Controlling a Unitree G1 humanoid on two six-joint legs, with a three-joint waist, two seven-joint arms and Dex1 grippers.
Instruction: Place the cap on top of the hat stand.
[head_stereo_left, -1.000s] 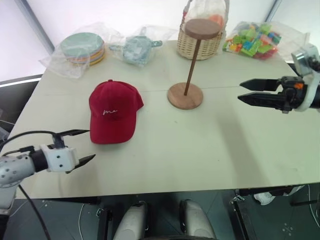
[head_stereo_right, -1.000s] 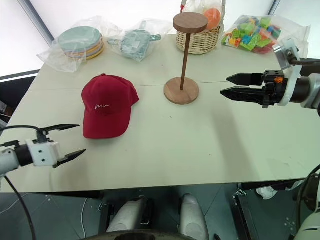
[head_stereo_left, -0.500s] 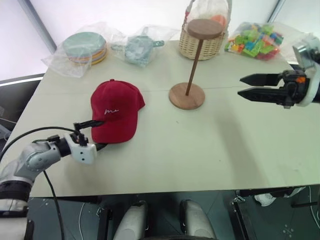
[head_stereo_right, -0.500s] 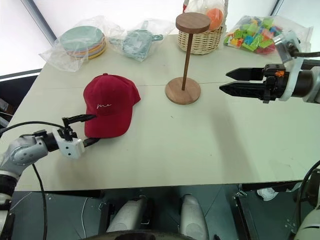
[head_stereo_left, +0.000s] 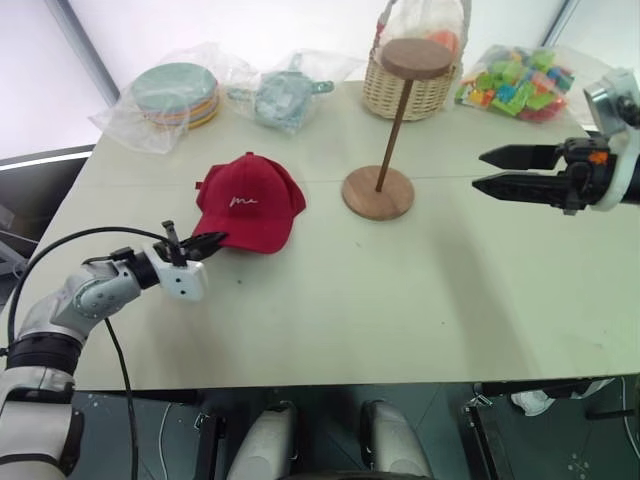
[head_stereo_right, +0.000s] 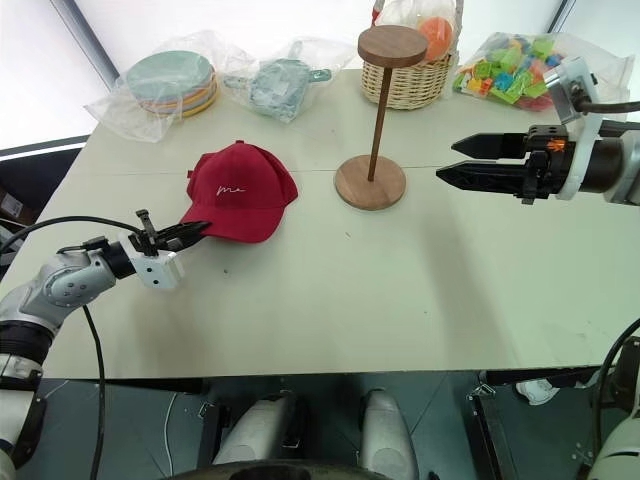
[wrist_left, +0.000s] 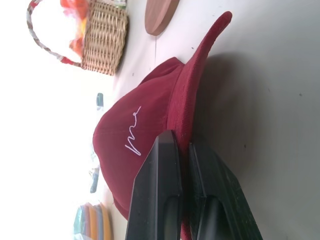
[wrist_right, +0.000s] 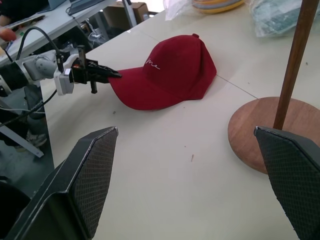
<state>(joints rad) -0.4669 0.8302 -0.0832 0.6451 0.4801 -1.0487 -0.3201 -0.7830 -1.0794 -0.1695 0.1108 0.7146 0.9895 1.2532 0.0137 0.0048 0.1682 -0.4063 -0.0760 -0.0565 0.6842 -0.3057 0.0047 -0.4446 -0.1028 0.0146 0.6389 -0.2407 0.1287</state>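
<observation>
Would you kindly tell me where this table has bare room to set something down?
The near half of the pale table is bare, in front of the dark red fabric cap and the wooden hat stand. The far edge is crowded: bagged plates, woven wicker basket, bagged coloured blocks.

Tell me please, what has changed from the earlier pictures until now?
The left gripper moved in to the cap, shut on its brim and tilted it up, shifting the cap toward the hat stand. The right gripper stayed open in the air; the hat stand and the basket did not move.
</observation>
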